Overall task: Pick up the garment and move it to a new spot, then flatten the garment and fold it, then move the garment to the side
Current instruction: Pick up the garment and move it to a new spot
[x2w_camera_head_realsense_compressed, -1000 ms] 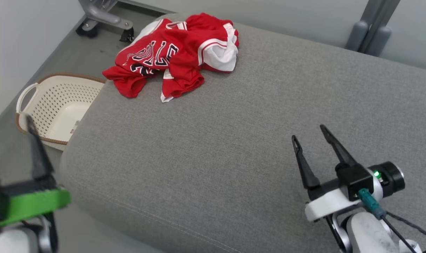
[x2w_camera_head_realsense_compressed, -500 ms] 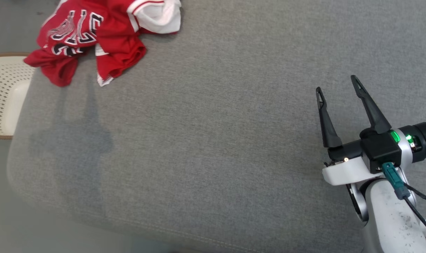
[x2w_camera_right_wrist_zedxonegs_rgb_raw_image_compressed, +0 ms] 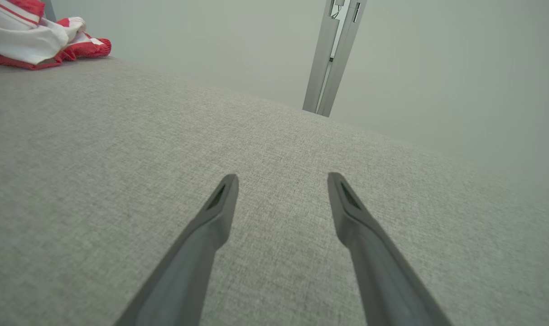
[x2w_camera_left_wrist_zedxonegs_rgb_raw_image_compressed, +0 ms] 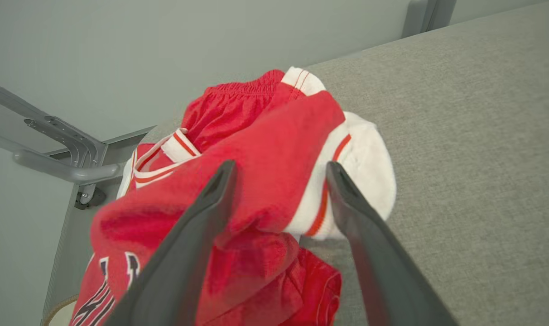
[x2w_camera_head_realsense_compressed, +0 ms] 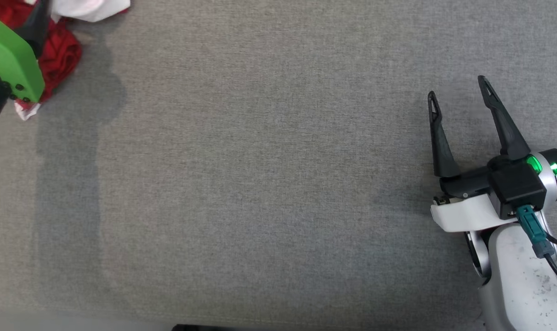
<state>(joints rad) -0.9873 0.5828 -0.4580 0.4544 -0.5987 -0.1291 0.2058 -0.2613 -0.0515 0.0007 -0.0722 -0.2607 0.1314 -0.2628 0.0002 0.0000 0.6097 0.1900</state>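
One arm is clearly nearer: your left claw [x2w_camera_left_wrist_zedxonegs_rgb_raw_image_compressed: 281, 167], fingers apart and empty, points straight at the garment [x2w_camera_left_wrist_zedxonegs_rgb_raw_image_compressed: 265, 149], bunched at the cushion's [x2w_camera_head_realsense_compressed: 278, 184] far left corner, its long axis seemingly along the left edge. The right claw [x2w_camera_head_realsense_compressed: 459, 89], also spread and empty, hovers near the right edge, well apart. Nothing blocks the left claw; a metal frame [x2w_camera_left_wrist_zedxonegs_rgb_raw_image_compressed: 61, 167] stands beyond the corner.
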